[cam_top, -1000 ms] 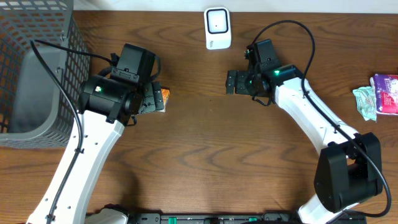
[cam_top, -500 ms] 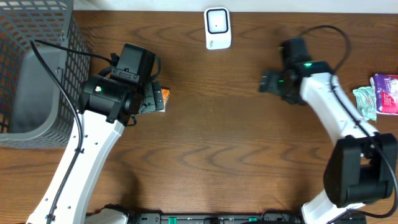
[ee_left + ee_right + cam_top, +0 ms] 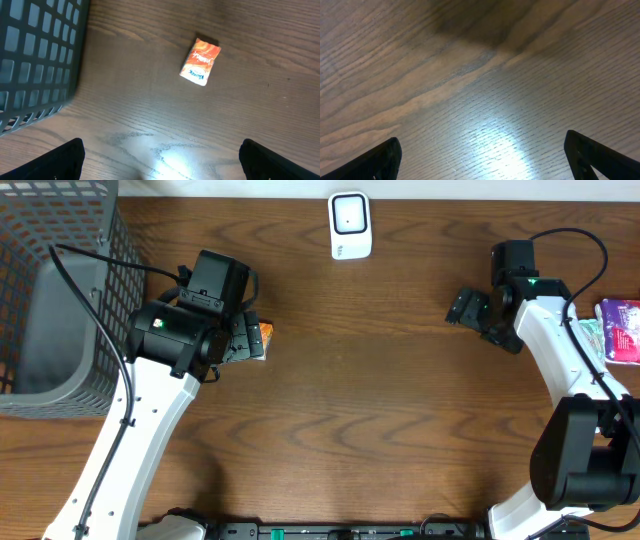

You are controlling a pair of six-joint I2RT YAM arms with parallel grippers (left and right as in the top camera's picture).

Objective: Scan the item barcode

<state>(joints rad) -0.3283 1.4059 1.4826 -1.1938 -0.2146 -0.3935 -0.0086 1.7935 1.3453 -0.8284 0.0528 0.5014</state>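
Presently, the left gripper (image 3: 162, 161) is recorded above the table (image 3: 250, 110) and the right gripper (image 3: 482, 157) over bare wood, each with fingers spread wide and nothing held. The orange packet (image 3: 200, 61) is seen lying flat just ahead of the left gripper, near the wire basket (image 3: 35, 60). Farther back, the white scanner (image 3: 350, 225) is noted at the far edge, well apart from the packet.

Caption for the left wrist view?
Open left gripper over the wooden table, orange packet ahead, mesh basket alongside.
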